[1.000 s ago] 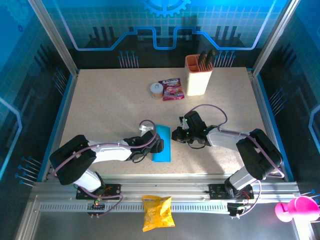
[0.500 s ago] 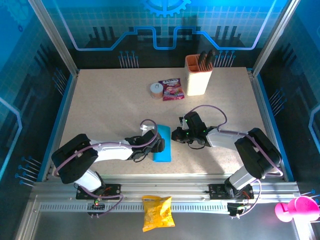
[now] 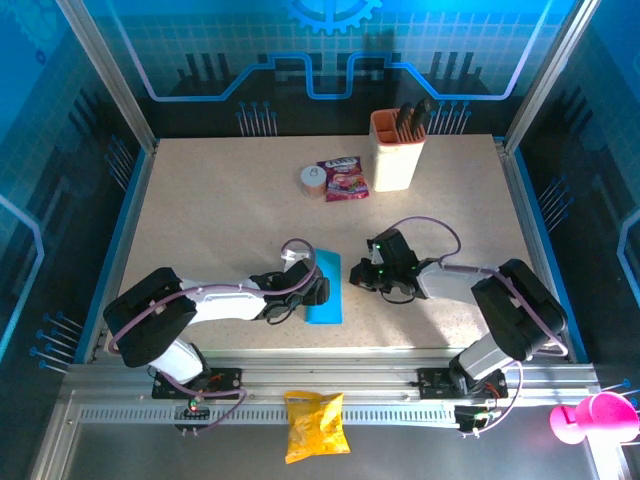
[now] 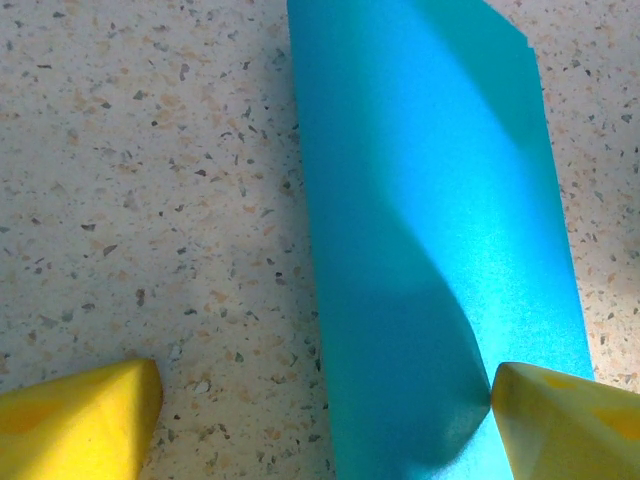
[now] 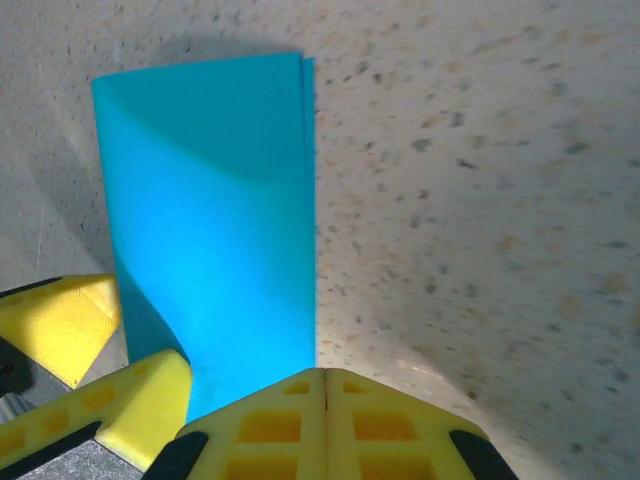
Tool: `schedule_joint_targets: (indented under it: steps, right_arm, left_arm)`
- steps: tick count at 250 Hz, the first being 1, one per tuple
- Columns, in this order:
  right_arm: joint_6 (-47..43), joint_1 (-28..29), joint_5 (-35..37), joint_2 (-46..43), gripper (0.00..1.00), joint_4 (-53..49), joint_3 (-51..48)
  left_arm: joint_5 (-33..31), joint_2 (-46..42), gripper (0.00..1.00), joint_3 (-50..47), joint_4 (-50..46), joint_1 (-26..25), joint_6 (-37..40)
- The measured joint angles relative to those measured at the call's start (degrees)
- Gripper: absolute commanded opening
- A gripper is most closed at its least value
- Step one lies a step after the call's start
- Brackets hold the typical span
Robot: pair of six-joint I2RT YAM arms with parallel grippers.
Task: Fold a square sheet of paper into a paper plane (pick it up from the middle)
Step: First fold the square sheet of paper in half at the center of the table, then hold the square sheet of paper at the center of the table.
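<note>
On the speckled table (image 3: pixel 220 210), close to its near edge and between the two arms: square sheet of paper (image 3: pixel 326 285), bright cyan-blue, doubled over into a long strip. Long axis near to far, far end leaning a touch to the right; both ends blunt and square-cut. Upper layer not pressed flat, bulging in a soft curl along the length. Edges of two layers side by side along one long edge in the right wrist view.

Left gripper (image 3: pixel 311 292) low over the strip's near half, jaws spread wide. One yellow fingertip (image 4: pixel 560 420) touching the paper at its edge, the other over bare table just beside the opposite edge.

Right gripper (image 5: pixel 325 385) just right of the strip, yellow jaws pressed together with nothing between them. Tips right at the paper's edge; actual contact hard to tell.

On the far side of the table: red-purple snack packet (image 3: pixel 343 178), print too small to read. Just left of it, a small round roll (image 3: pixel 313 180). To the right, a cream-white holder with an orange top (image 3: pixel 397 150), with dark handles standing in it.

On the metal rail nearer than the arm bases: yellow crisp bag (image 3: pixel 316 425), lettering illegible. Paper surface plain.
</note>
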Motion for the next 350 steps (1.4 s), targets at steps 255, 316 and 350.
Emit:
schedule_joint_targets:
  steps: [255,316,350]
  right_arm:
    - [1.6,5.5,-0.6,4.9,0.00,6.1,-0.4]
    - [2.1,5.5,0.0,4.7,0.00,6.8,-0.4]
    - [2.7,4.5,2.0,1.6,0.00,6.3,-1.2]
  left_arm:
    - [0.2,0.2,0.87,0.0,0.0,0.0,1.7]
    - [0.4,0.2,0.87,0.0,0.0,0.3,1.9]
    - [0.6,0.2,0.87,0.0,0.0,0.4,1.9]
